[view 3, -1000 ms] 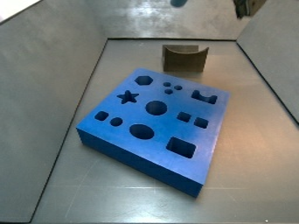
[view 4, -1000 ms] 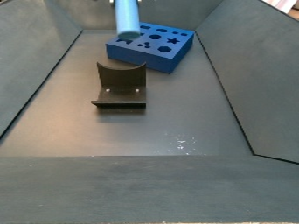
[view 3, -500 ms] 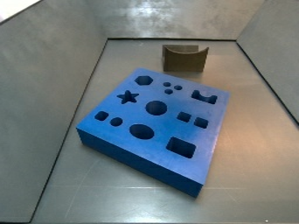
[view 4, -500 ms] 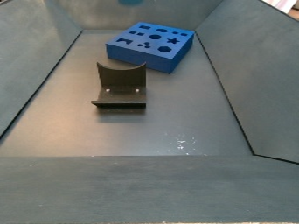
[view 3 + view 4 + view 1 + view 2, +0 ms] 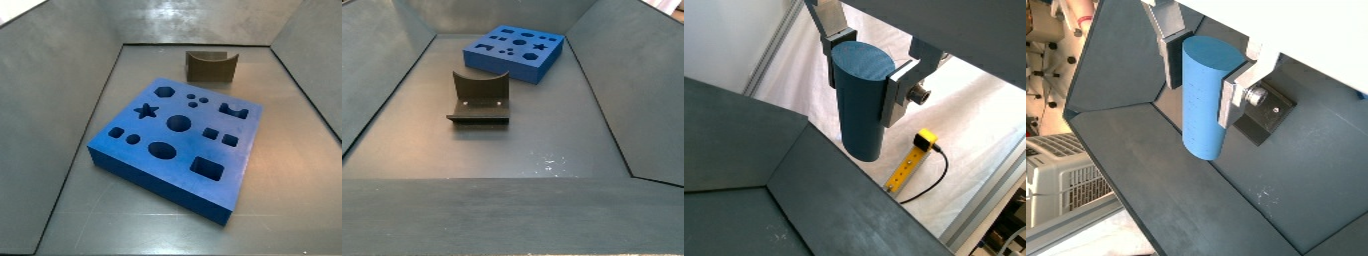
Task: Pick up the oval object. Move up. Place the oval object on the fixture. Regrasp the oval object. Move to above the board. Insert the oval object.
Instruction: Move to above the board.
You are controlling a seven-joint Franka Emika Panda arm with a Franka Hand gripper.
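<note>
My gripper (image 5: 867,62) is shut on the oval object (image 5: 859,100), a smooth blue rod with oval ends, held by its upper end between the two silver fingers (image 5: 906,84). It shows the same way in both wrist views (image 5: 1205,95), with the gripper (image 5: 1201,66) high above the bin. Neither side view shows the gripper or the rod. The blue board (image 5: 177,143) with its cut-out holes lies on the bin floor, also seen at the far end (image 5: 516,49). The olive-brown fixture (image 5: 211,66) with its curved notch stands beyond the board, and nearer in a side view (image 5: 481,96).
Grey sloped bin walls (image 5: 54,80) enclose the floor in both side views (image 5: 616,110). In a wrist view a yellow cable plug (image 5: 919,152) lies outside the bin, and a white grated unit (image 5: 1066,185) shows in the other wrist view.
The gripper and the rod have risen out of both side views; one second ago the rod's lower end still showed at the top of a side view.
</note>
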